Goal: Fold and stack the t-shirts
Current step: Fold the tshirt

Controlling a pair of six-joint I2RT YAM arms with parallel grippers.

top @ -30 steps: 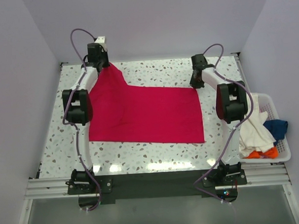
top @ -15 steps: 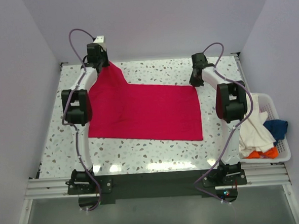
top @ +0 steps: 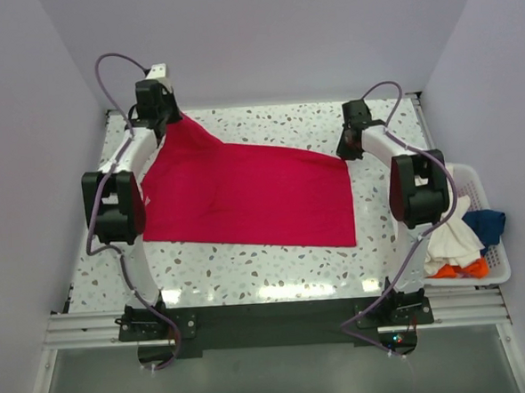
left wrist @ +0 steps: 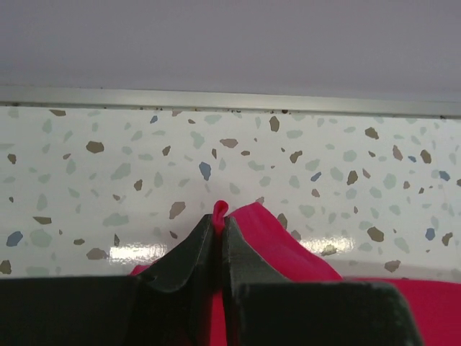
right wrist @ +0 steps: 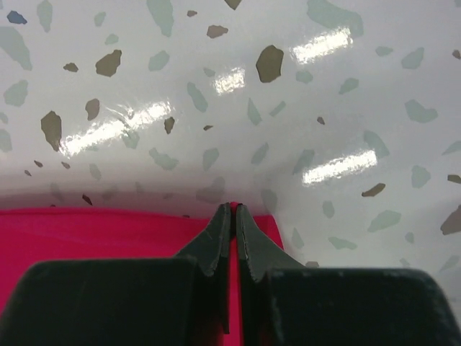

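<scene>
My left end effector (left wrist: 220,216) and right end effector (right wrist: 232,210) each clamp an upper corner of the red shirt (top: 254,197). Next, I judge, both lay it back down flat.

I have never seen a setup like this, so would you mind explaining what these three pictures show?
These are two robot arms bolted to the near edge of a speckled table. The wide picture looks down from above and behind them. The other two come from a camera on each wrist, so that arm's dark fingers fill the bottom of the view. A red shirt lies spread on the table. The left gripper is shut on its far left corner and holds it lifted. The right gripper is shut at the far right corner, seemingly pinching the edge. A basket at the right holds a white shirt, a blue shirt and an orange shirt.
</scene>
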